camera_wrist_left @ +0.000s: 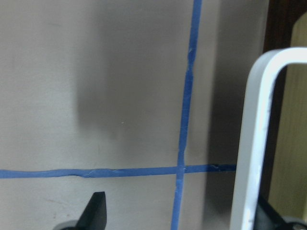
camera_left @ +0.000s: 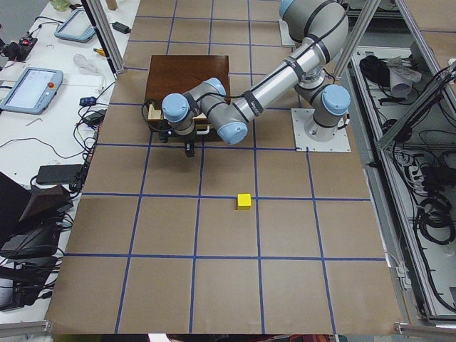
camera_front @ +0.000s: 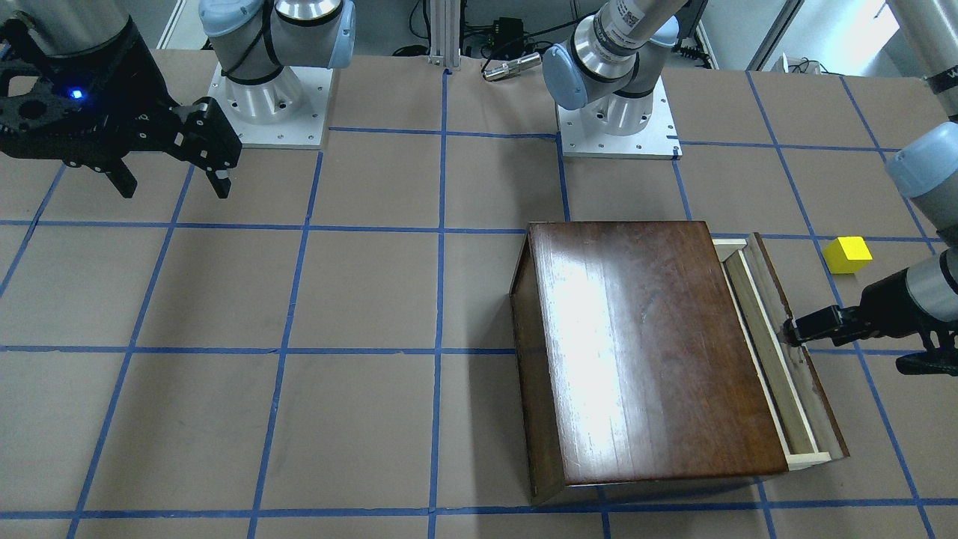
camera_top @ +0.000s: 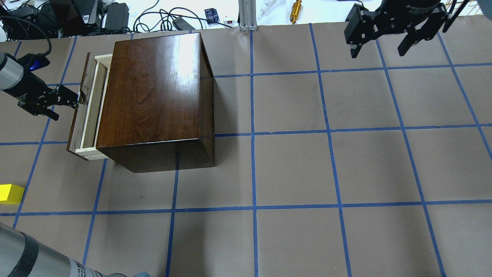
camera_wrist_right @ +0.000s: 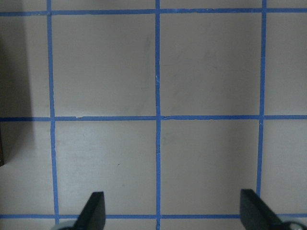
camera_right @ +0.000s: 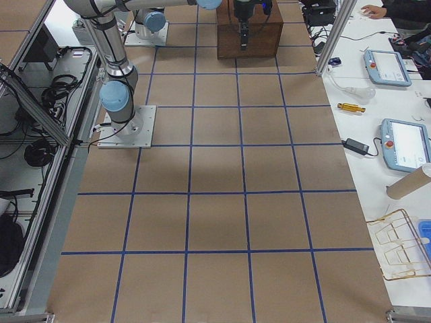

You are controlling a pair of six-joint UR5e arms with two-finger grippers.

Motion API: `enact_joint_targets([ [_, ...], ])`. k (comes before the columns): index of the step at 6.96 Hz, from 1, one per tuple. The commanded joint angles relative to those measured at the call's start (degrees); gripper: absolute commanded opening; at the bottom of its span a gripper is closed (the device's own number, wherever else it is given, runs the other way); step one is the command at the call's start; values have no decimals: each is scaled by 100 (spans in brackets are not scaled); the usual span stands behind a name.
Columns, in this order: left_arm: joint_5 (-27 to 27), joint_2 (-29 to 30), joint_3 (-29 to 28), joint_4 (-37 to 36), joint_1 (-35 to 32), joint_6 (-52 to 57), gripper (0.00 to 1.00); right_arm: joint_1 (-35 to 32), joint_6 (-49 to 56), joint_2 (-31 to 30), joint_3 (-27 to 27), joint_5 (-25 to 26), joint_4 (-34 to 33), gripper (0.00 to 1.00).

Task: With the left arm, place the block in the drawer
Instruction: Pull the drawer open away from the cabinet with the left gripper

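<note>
- Drawer (camera_front: 757, 340) of cabinet (camera_front: 644, 344) is only part open.
- Left gripper (camera_front: 792, 331) is at the whitish handle (camera_wrist_left: 254, 143), jaws spread wide, one finger hooked beside it, gripping nothing.
- Block (camera_front: 847, 254) sits on surface (camera_front: 374, 299) near the drawer front, not touching it; pick and drop both remain, I'd judge.
- Right gripper (camera_front: 174, 187) is wide, empty, well apart.
- Arm sticker (camera_front: 627, 16): text too small to read.
</note>
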State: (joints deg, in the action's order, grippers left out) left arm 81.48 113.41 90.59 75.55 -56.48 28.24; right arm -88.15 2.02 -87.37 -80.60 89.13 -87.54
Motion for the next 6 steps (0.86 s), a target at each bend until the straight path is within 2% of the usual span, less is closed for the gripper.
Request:
enact_joint_targets([
  [1,96,15,2,-6,164,15,100,0,0,-8,0,8,0,100],
  [6,96,-73,-7,56,269,33,100,0,0,0,0,-1,0,100],
])
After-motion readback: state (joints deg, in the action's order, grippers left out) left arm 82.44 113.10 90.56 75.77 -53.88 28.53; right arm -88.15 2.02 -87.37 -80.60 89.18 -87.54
